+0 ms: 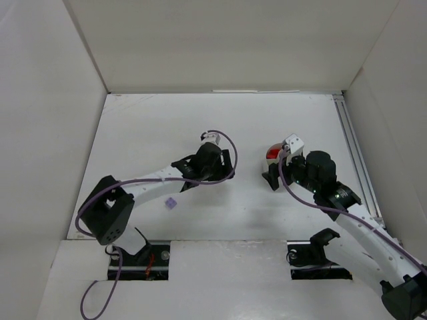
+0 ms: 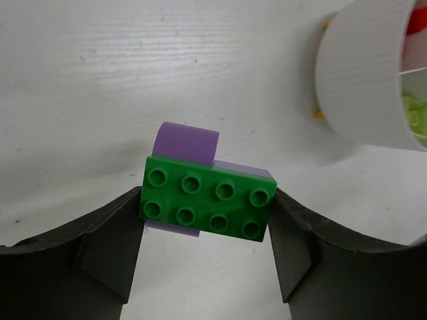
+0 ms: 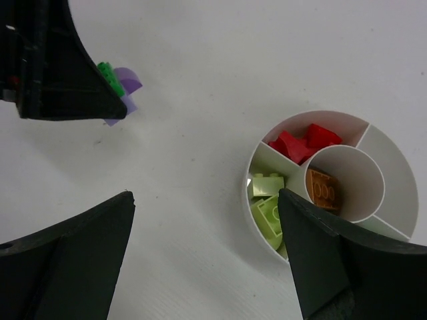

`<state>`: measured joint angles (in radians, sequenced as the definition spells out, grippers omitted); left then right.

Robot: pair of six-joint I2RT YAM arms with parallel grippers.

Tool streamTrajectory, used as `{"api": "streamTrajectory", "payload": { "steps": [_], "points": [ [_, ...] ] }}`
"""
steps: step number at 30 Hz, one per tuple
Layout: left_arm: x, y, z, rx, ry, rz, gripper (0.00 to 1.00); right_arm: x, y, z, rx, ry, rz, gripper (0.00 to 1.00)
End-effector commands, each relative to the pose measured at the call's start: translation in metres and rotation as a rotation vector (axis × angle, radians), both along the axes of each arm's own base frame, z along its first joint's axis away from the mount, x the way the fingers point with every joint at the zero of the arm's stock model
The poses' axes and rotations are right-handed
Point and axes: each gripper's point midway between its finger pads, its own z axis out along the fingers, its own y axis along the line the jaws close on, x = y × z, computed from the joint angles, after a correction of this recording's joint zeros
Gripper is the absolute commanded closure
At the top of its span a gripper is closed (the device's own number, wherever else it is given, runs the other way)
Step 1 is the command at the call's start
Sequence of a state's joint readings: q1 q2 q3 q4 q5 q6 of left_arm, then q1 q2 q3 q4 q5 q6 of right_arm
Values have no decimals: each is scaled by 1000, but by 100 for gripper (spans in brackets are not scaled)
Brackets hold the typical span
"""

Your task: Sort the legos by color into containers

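Left wrist: left jaws clamp green brick [image 2: 207,203] (lilac piece [image 2: 187,141] beneath); right jaws wide.

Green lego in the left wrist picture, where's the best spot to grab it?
Its two short ends, from above: the green lego lies studs-up with flat end walls, and a lilac piece crowds its long side. The left end effector pinches it there.

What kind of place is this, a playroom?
Probably a robot test bench: two black-and-white robot arms on a white table, plain white boards walling it in, and a round white divided dish holding small plastic bricks.
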<state>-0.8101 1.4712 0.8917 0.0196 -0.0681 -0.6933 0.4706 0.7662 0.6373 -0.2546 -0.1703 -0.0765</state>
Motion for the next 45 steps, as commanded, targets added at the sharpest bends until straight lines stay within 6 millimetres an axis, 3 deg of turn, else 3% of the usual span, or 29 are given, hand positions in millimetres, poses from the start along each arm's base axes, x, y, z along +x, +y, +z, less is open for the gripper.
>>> {"api": "streamTrajectory", "payload": {
  "steps": [1,4,5,7,10,13,16,18,21,22,25,27,28,34,38,45],
  "points": [
    [1,-3,-2,-8,18,14,60,-1,6,8,26,-17,30,7],
    [-4,-26,25,-134,-12,-117,60,-14,22,-1,51,-30,162,7],
    [-10,-29,33,-175,6,-162,60,-16,25,5,67,-48,183,7],
    [-13,-38,67,-294,-64,-267,60,-21,28,10,75,-91,222,7],
    [-14,-37,99,-385,-95,-351,60,-31,35,26,105,-161,294,7],
    [-23,-43,113,-430,-110,-446,60,-34,35,31,119,-195,305,7],
    [-49,-53,136,-545,-87,-593,60,-39,42,56,179,-307,346,7],
    [-54,-56,147,-596,-81,-613,63,-41,47,66,221,-338,361,7],
    [-48,-57,164,-656,-103,-565,67,-37,51,79,308,-335,315,14],
    [-34,-55,169,-666,-113,-466,67,-29,48,80,325,-325,262,18],
    [-25,-52,194,-690,-224,-292,67,-26,52,75,409,-254,189,19],
    [-27,-50,210,-714,-288,-241,65,-23,52,71,429,-250,137,19],
    [-30,-48,222,-735,-321,-225,65,-25,55,83,446,-294,155,19],
    [-47,-62,246,-755,-353,-362,65,-36,68,110,327,-472,318,14],
    [-57,-69,232,-739,-304,-459,65,-41,59,122,253,-554,327,14],
    [-71,-71,226,-728,-287,-591,65,-58,58,140,219,-626,401,14]
  ]
}}
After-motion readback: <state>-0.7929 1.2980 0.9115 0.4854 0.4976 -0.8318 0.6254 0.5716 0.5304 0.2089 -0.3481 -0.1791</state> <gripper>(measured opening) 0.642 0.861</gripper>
